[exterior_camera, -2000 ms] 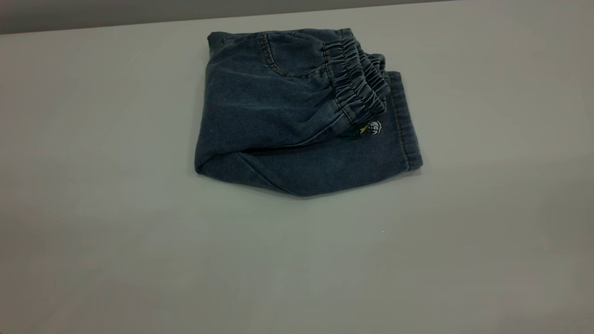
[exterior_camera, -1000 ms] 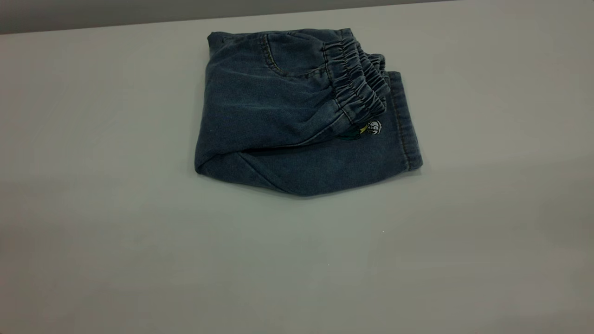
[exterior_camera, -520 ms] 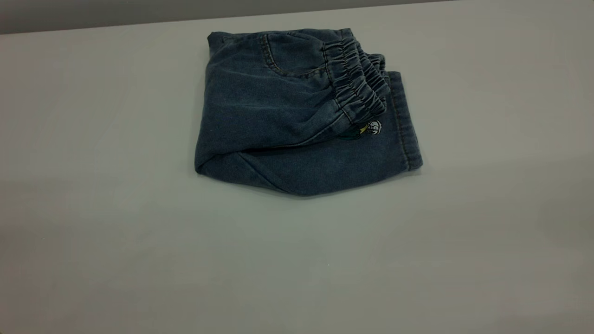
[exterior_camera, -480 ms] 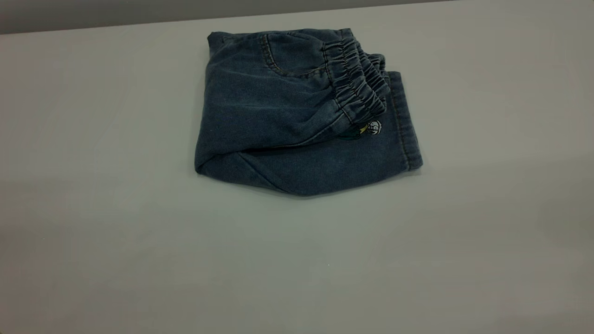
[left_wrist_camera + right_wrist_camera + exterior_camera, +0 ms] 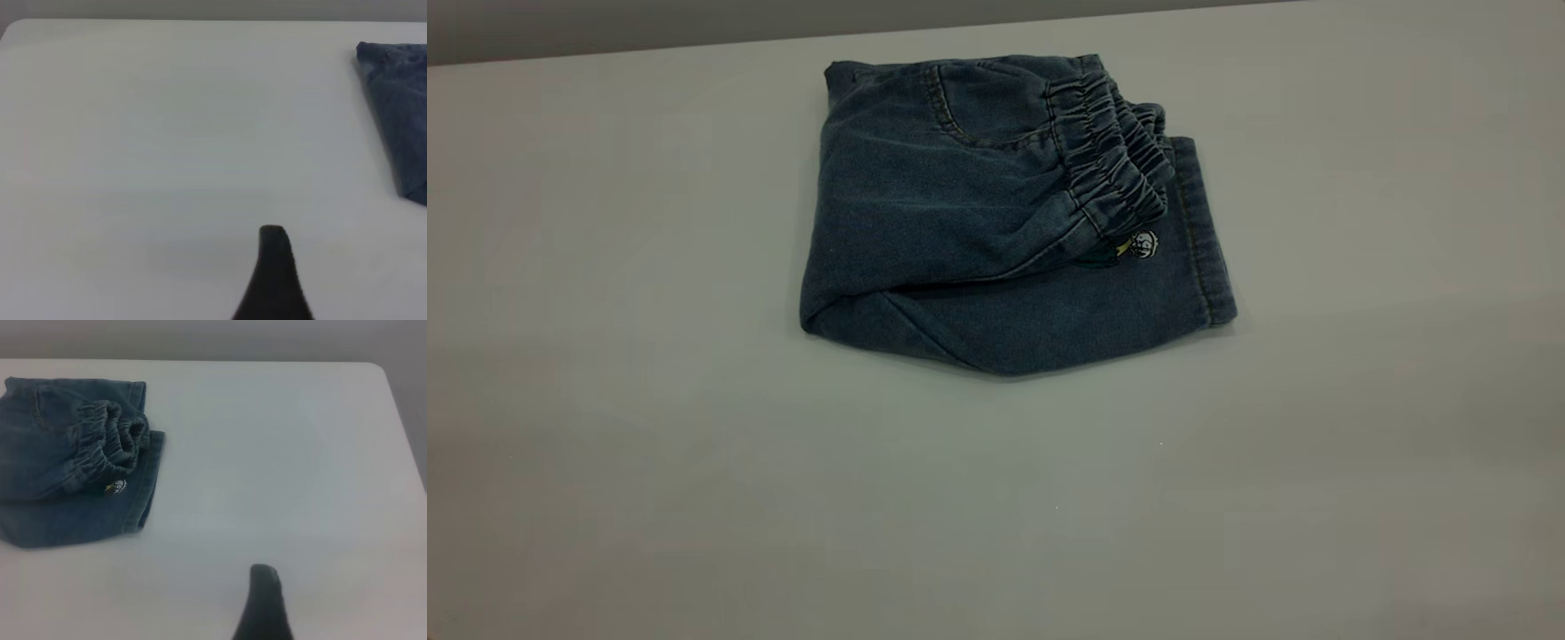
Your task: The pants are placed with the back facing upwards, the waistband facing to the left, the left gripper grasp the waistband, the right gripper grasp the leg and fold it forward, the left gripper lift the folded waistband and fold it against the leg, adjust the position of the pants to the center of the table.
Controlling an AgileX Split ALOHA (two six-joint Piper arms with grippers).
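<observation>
table: bare white surface fills most of the exterior frame, far edge along the top, wide free room left, right and below the bundle. pants lie folded, upper centre of the frame, near the far edge. waistband is doubled over onto the leg, hem at right, small print peeking out beside it. Both arms out of the exterior frame. left gripper: one dark fingertip over bare table, pants well apart at that frame's right edge. right gripper: same, pants well apart, upper left. Can't tell jaw state on either.
</observation>
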